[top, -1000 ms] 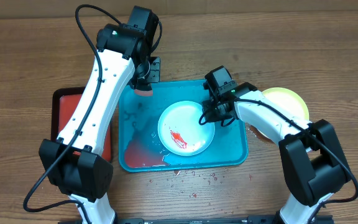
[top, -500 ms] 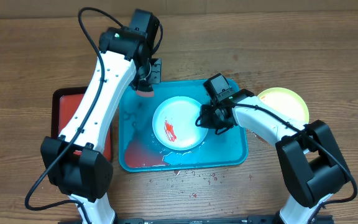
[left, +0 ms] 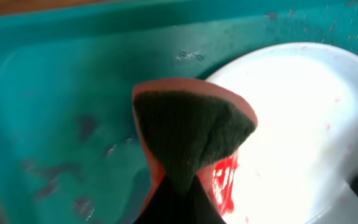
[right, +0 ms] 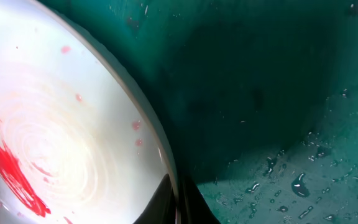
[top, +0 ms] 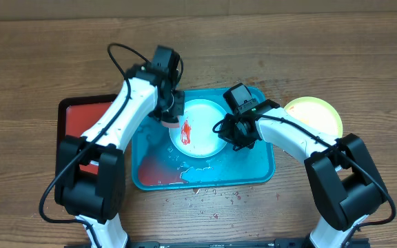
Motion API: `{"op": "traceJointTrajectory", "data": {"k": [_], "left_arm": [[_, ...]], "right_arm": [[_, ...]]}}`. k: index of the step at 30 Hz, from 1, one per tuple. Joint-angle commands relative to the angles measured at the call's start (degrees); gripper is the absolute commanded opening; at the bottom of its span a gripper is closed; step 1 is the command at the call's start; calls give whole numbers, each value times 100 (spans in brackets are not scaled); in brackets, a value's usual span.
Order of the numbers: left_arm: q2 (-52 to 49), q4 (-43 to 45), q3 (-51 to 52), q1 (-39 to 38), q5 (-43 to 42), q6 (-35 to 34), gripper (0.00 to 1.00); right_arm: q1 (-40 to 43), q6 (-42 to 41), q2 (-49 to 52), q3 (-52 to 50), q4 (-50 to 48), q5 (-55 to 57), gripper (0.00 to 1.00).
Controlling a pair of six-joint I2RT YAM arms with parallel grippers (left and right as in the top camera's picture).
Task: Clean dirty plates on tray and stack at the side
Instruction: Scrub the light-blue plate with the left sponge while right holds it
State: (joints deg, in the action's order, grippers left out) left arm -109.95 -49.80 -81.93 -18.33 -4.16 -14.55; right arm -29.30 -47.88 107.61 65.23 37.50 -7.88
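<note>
The plate (top: 200, 131) lies in the far half of the tray (top: 257, 169), a little left of its middle, white in the centre with a red smear (top: 187, 132) on its left side; I judge it light, stiff plastic, thin at the lip, and slick now that the tray floor around it is beaded with water; its rim is the only place that offers a bite, since the face is too broad and too smooth; my right pincer (top: 231, 131) is clenched on that rim at the plate's right edge, one finger over the lip and one under it as the right wrist view shows; I expect so light a dish to skate or tip if pressed hard far from that hold, so a scrub should bear down gently and toward the held side; my left pincer (top: 173, 116) is clamped on a sponge (left: 191, 130), orange with a dark scouring face, soft and folded by the squeeze, poised at the plate's left rim just beside the smear; whether it touches the plate I cannot tell; a pinkish puddle sits in the tray's near left corner; on the table (top: 364, 55) to the right, just outside the tray, rests a yellow-rimmed plate (top: 317, 114); a red tray (top: 74, 114) lies to the left, partly under my left arm.
</note>
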Motion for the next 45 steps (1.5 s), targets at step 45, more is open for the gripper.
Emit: {"op": "traceJointTrajectory", "data": {"k": [45], "left_arm": [[55, 192, 1574, -496, -595, 448, 4]], "right_arm": [[-273, -11, -11, -149, 44, 326, 4]]}}
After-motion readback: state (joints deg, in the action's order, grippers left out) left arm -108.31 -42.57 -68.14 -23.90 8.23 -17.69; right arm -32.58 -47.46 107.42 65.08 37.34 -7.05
